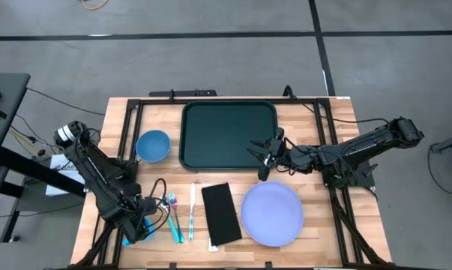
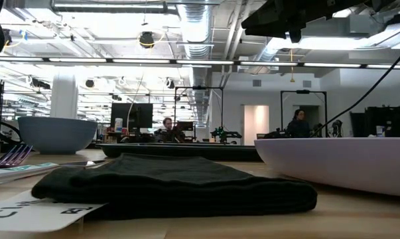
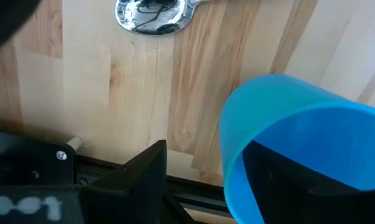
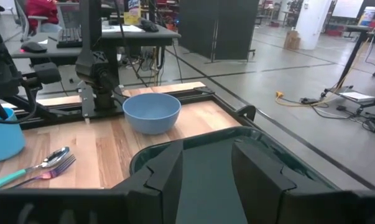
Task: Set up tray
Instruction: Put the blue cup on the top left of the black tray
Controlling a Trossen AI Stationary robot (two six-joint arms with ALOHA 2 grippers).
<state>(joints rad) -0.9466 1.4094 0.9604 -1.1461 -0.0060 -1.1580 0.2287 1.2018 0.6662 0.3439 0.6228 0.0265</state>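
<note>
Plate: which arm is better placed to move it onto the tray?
Right. The right gripper hovers over the tray's near-right corner, just above the plate. The left gripper is at the table's front-left corner around the blue cup, farther off.
</note>
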